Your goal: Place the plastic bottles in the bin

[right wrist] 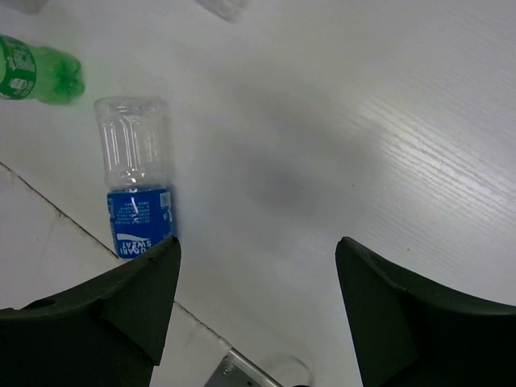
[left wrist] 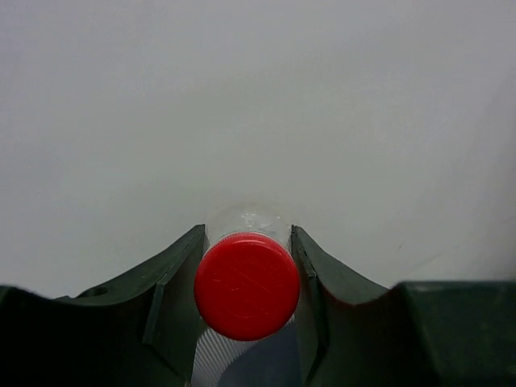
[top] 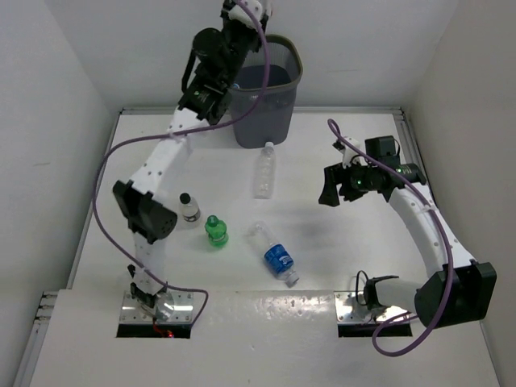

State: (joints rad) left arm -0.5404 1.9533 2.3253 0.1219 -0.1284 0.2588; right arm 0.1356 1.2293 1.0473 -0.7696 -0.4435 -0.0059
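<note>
Nestling between left fingers (left wrist: pixel 173 282), seemingly: bottle (left wrist: pixel 247 284)

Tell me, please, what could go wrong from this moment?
1. The left gripper holds the red-capped bottle only near its cap; it might slip, or land outside the bin.
2. The blue-labelled bottle lies on its side, so it may roll away when the open right gripper reaches for it.

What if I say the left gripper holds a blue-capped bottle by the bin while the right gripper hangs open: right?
Not quite: the left wrist view shows the cap is red, not blue. The left gripper holds that bottle by the bin; the right gripper hangs open.
</note>
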